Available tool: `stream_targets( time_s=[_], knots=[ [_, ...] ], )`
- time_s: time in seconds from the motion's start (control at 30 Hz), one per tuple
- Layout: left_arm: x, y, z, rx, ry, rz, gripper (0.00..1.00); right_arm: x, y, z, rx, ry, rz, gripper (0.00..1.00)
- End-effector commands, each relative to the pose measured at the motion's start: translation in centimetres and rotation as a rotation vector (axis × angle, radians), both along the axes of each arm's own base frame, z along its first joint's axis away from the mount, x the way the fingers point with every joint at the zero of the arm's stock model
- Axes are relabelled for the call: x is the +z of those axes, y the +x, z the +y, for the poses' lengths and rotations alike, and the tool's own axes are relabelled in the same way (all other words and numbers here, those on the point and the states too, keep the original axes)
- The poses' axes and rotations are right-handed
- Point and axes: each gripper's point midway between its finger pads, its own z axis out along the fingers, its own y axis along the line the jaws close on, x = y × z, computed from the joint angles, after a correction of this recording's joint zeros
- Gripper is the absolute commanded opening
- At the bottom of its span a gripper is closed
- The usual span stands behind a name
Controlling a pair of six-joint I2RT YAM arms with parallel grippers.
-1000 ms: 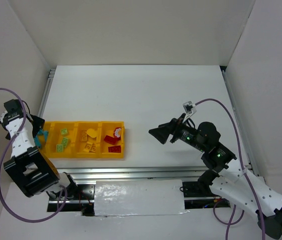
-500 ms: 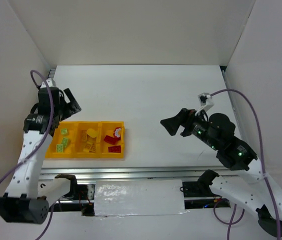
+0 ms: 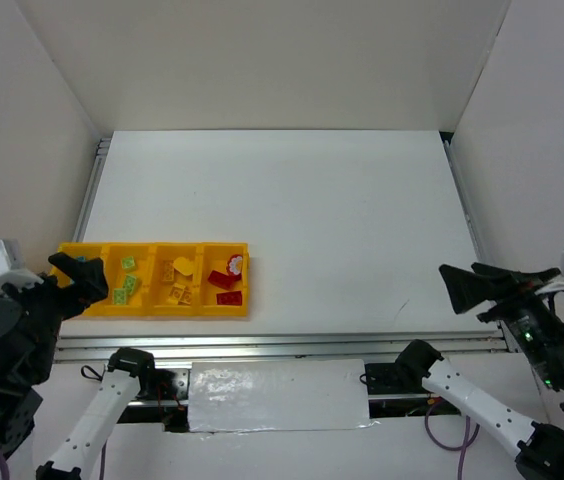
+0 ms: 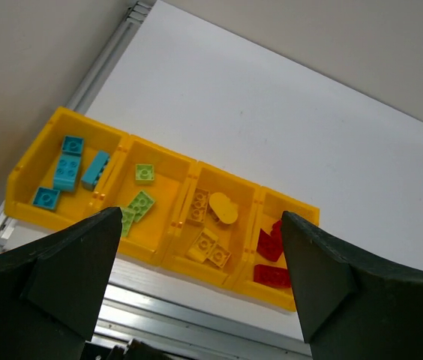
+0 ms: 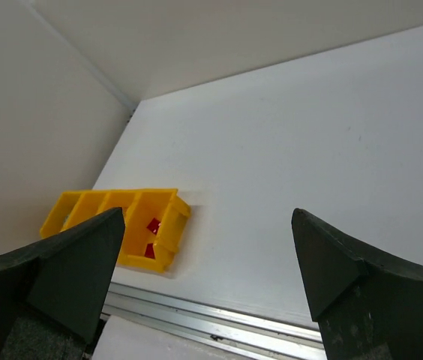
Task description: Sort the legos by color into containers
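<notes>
Retreat of both arms toward the near edge of the table (image 3: 312,200) is the change we record here. A second ago the left claw (image 4: 200,221) hung at the left end of the tray (image 3: 177,311) and the right claw (image 5: 208,216) reached over the middle right of the table, whereas now each is drawn back to its own near corner. We see both claws spread wide and carrying nothing, with clear space between the fingers in each wrist view. The left arm is folded at the near left, its claw raised and looking down on the whole tray. The right arm is folded at the near right, its claw pointing left across the bare surface, well apart from the tray. Just beyond the arms lies the tray itself, its four compartments in a row holding, left to right, teal bricks (image 4: 65,172), green bricks (image 4: 145,173), yellow bricks (image 4: 223,208) and red bricks (image 4: 270,244). No brick shows loose on the table beyond it. We judge that the sorting is finished, or very nearly so, and that the arms are retiring to rest.
</notes>
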Motion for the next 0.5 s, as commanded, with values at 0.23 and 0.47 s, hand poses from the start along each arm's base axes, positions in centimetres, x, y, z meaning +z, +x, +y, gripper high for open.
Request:
stream_targets(
  time_s=[0.23, 0.47],
  knots=[
    [-0.8, -5.9, 3.8, 0.177, -0.042, -0.029, 1.0, -0.7, -4.6, -5.5, -0.041, -0.07, -0.042, 1.0],
    [-2.2, -6.5, 5.1, 0.274, -0.074, -0.045, 1.0, -0.3, -5.9, -6.7, -0.045, -0.029, -0.082, 1.0]
  ],
)
